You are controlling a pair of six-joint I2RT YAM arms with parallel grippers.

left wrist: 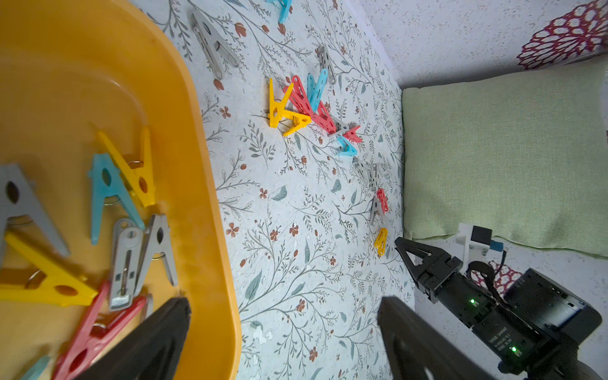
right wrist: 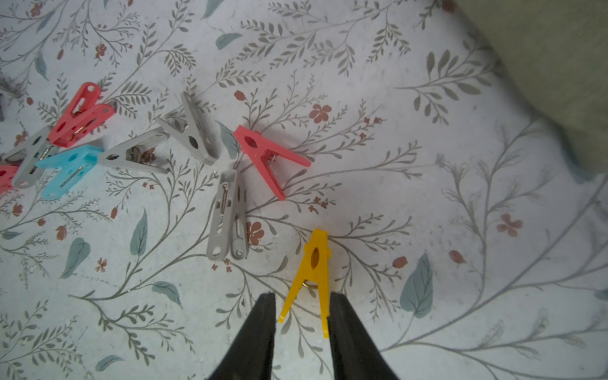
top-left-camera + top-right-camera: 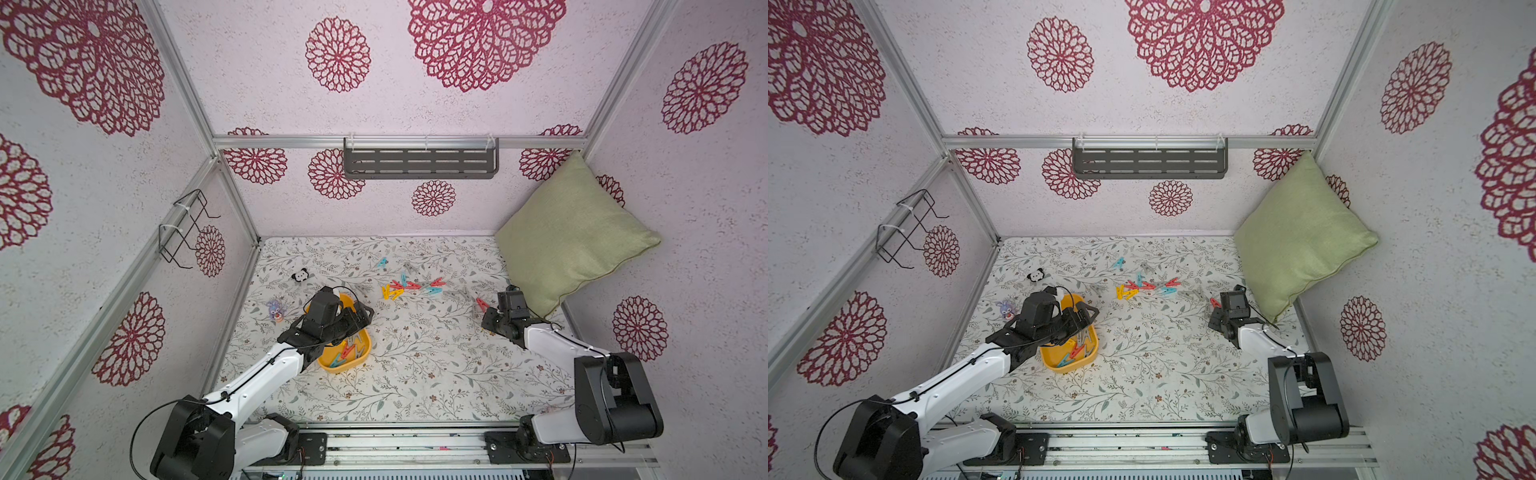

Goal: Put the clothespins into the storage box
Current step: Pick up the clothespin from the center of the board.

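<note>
The step in hand looks like a pick-up. The right hand (image 2: 302,297) is low over the tabletop (image 2: 427,204), its two black fingers flanking the splayed legs of a yellow clothespin (image 2: 315,263) that lies flat. One finger seems to touch a leg and the other sits just beside the second leg; whether they already pinch it I cannot tell. The next move probably calls for a firm squeeze on those thin, smooth plastic legs, which could skid or twist out, then a lift and a carry across to the storage box (image 1: 204,184).

That box, a glossy yellow tub with rounded corners, stands toward the robot's left on the floral-printed tabletop. It holds several clothespins (image 1: 121,184) in grey, teal, yellow and red. The left hand (image 1: 284,302) hangs over its rim, spread wide and empty. Many loose clothespins (image 3: 411,286), A-shaped with wire springs, lie scattered between the box and a soft green woven cushion (image 3: 573,237), so the task seems well short of done.
</note>
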